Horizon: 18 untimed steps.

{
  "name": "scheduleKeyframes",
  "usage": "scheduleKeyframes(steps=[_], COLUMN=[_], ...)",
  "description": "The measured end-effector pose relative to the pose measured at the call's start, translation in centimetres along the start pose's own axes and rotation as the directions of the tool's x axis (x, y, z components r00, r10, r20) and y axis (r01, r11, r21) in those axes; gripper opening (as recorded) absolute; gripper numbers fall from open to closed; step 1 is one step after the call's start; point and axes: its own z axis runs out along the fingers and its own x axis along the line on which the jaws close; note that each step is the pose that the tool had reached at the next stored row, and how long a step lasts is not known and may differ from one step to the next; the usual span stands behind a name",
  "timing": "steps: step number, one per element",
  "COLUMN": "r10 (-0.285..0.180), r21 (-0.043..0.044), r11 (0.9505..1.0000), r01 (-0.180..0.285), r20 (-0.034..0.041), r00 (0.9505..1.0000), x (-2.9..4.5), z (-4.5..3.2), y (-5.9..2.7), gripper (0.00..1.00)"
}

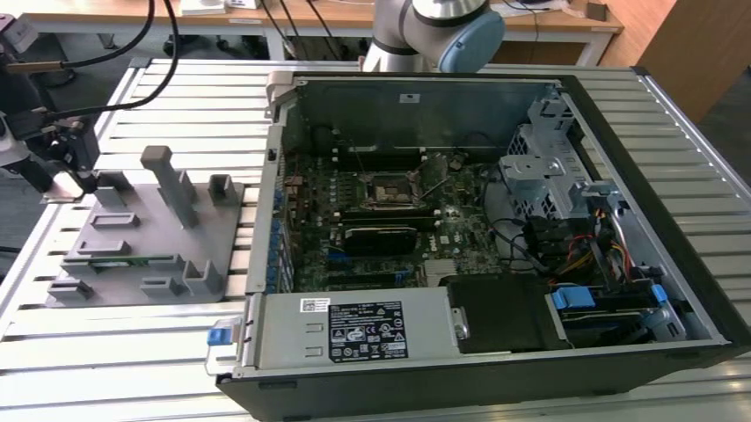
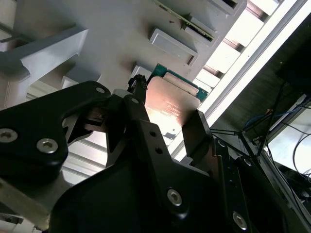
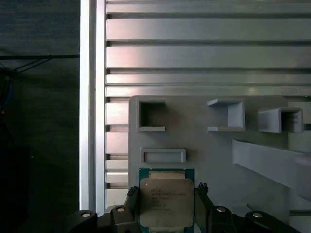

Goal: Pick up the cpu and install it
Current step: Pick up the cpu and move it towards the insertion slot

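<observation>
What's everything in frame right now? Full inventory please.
cpu, small flat square metal-topped chip: one, silver-grey, in the air, within the hand
moulded plastic fixture tray: one, grey, on the table, exterior view's left
long narrow memory stick: one, green, in a tray slot
open desktop computer case: one, black, exterior view's right of the tray
square motherboard socket: one, black-framed, inside the case
slatted metal table: one, silver, under everything
robot arm: one, grey with blue cap, behind the case
hand: one, black, around the cpu
</observation>
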Motion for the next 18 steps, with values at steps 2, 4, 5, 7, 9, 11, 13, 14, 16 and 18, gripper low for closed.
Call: scheduleKeyframes(steps=[2,4,5,7,9,11,13,14,16,18], r10=[0.0,0.0,0.0,0.0,0.0,0.0,0.0,0.0,0.0,0.0], r21=[0.0,0.0,0.0,0.0001,0.0001,0.0,0.0,0.0,0.0001,0.0001], r11=[1.0,1.0,1.0,1.0,1.0,1.0,1.0,1.0,1.0,1.0], r01=[0.0,0.0,0.0,0.0,0.0,0.0,0.0,0.0,0.0,0.0], r20=[-0.0001,-0.0001,-0.0001,-0.0002,-0.0001,0.0,-0.0001,-0.0001,-0.0001,-0.0001], r00=[1.0,1.0,1.0,1.0,1.0,1.0,1.0,1.0,1.0,1.0], x=[0.0,0.0,0.0,0.0,0.0,0.0,0.0,0.0,0.0,0.0], z=[-0.21,-0.42,-0.52,-0.72,-0.91,-1.11,-1.3,-1.41,-1.61,-1.81], y=[0.01,0.02,0.03,0.04,0.05,0.07,0.08,0.09,0.11,0.13], gripper=[0.54,0.54,0.54,0.54,0.54,0.54,0.54,0.54,0.54,0.54])
